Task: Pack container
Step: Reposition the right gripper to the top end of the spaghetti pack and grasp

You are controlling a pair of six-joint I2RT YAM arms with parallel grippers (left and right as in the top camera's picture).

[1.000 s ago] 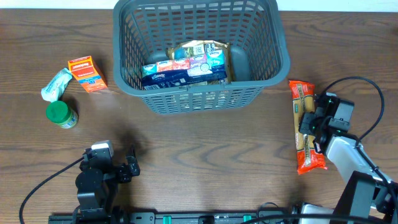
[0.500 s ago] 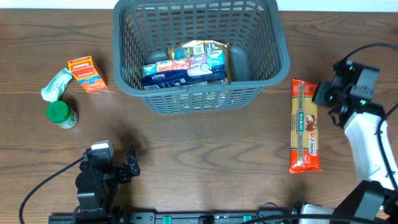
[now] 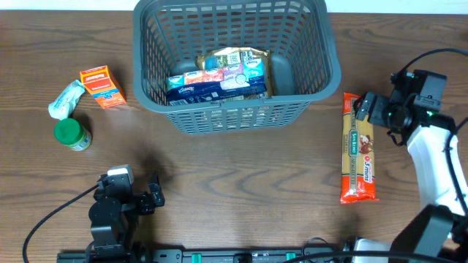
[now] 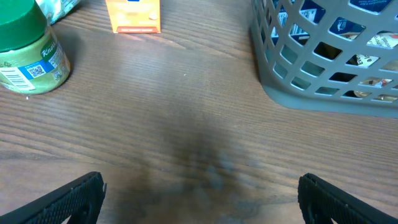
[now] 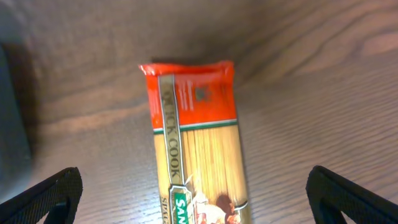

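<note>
The container is a dark grey-blue lattice basket at the back centre of the table, holding a blue tissue pack and other packets. A red and orange spaghetti packet lies flat on the table to its right. My right gripper hovers over the packet's far end, open. In the right wrist view the spaghetti packet lies between the spread fingers, untouched by them. My left gripper rests open at the front left, with nothing between its fingers. The basket's corner shows ahead on the right.
Left of the basket lie an orange box, a pale green pouch and a green-lidded jar. The left wrist view shows the jar and the orange box ahead. A black cable loops above the right arm.
The right gripper was shut at the packet's middle. It then drew back to the far end and opened. The packet now lies straighter on the table. The left arm has not moved.
</note>
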